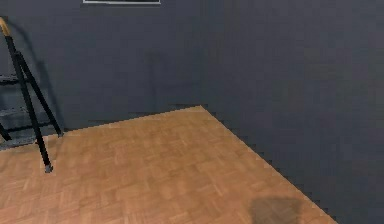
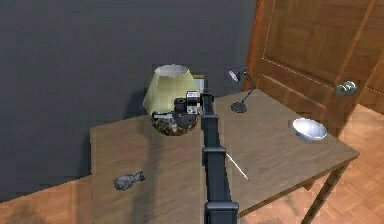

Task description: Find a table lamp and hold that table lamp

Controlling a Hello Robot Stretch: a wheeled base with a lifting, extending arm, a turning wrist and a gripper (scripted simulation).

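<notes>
Gripper [image 2: 176, 112] at arm's far end, overlapping table lamp [image 2: 166, 86] base; contact, grasp and finger spread cannot be told. Brown door [image 2: 320, 50] behind. Wooden table [image 2: 120, 150] carries table lamp near back edge, silver bowl [image 2: 311, 128] toward right, dark lump [image 2: 129, 180] near front.

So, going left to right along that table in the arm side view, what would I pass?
small dark object → table lamp with a cream shade → small grey desk lamp → shiny bowl

Bare tabletop [image 2: 272, 145] lies between table lamp [image 2: 170, 88] and bowl [image 2: 311, 129] (small grey lamp [image 2: 240, 106] stands behind).
</notes>
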